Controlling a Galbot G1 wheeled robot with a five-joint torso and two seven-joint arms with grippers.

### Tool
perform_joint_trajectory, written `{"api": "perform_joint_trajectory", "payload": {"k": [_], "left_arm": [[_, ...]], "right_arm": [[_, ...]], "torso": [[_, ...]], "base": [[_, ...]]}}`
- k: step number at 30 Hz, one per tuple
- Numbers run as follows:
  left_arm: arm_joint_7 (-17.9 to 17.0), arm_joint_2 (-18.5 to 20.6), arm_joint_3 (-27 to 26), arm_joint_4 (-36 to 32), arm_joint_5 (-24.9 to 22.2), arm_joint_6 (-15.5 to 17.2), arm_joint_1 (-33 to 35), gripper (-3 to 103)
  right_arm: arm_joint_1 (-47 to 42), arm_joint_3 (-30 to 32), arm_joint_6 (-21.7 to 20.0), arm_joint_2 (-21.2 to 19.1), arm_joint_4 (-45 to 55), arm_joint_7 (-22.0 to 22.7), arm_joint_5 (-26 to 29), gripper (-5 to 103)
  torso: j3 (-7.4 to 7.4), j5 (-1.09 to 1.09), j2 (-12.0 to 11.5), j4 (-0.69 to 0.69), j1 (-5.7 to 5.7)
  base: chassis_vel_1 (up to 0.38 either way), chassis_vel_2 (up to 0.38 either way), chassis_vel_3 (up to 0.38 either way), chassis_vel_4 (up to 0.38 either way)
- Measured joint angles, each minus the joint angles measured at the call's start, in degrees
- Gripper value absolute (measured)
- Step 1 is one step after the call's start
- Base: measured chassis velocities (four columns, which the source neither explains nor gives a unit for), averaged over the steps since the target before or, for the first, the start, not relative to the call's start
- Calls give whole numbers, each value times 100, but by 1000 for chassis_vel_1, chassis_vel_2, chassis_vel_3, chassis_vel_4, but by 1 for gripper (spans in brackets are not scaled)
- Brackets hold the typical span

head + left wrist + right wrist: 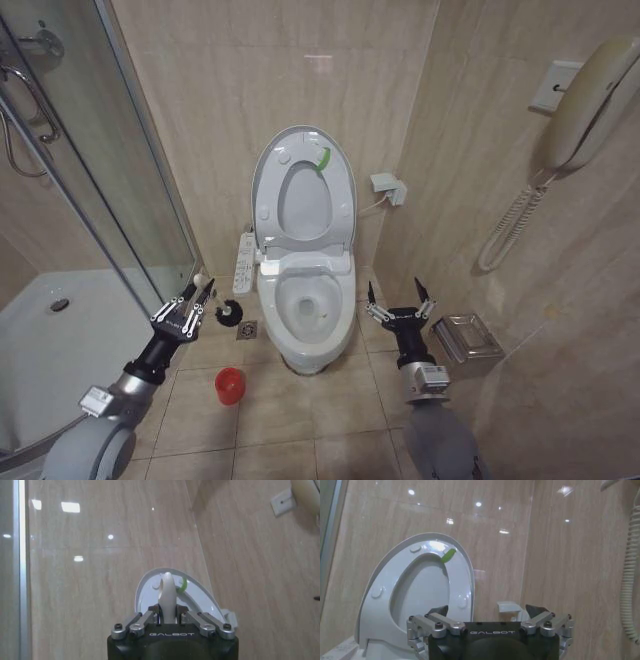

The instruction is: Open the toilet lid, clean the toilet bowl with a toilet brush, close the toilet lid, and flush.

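Toilet brush apparently upright, head pointing toward floor.

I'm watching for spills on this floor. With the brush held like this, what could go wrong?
1. The left gripper holds the brush low beside the bowl, over bare floor, so its head could drip or bump the rim on the way in.
2. The red cup stands free in front of it and might get knocked.

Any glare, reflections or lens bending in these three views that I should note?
Head view: walls bow outward at the edges, and a soft sheen sits on the tiled wall above the toilet lid. Left wrist view: bright lamp spots on the wall. Right wrist view: small lamp spots on the wall, and glare on the lid's upper rim.
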Motion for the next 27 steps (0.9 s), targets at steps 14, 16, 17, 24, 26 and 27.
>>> {"api": "perform_joint_trajectory", "payload": {"k": [14,16,17,24,26,27], "left_arm": [[460,110,382,867,-1258,-10,-1248,20],[488,79,453,996,-1482,38,-1411,20],[505,55,483,1056,-1564,54,-1471,20],[518,-118,697,1353,-1975,176,-1773,20],[513,-180,823,1455,-2125,225,-1852,20],[513,-180,823,1455,-2125,225,-1852,20]], "right_arm": [[0,0,0,0,0,0,0,100],[0,0,0,0,0,0,0,100],[0,0,0,0,0,0,0,100],[0,0,0,0,0,0,0,100],[0,0,0,0,0,0,0,100],[0,0,0,0,0,0,0,100]], "torso": [[0,1,0,0,0],[0,1,0,0,0],[0,1,0,0,0],[0,1,0,-1,0],[0,1,0,0,0],[0,1,0,0,0]], "base": [[0,0,0,0],[0,0,0,0],[0,0,0,0],[0,0,0,0],[0,0,0,0],[0,0,0,0]]}}
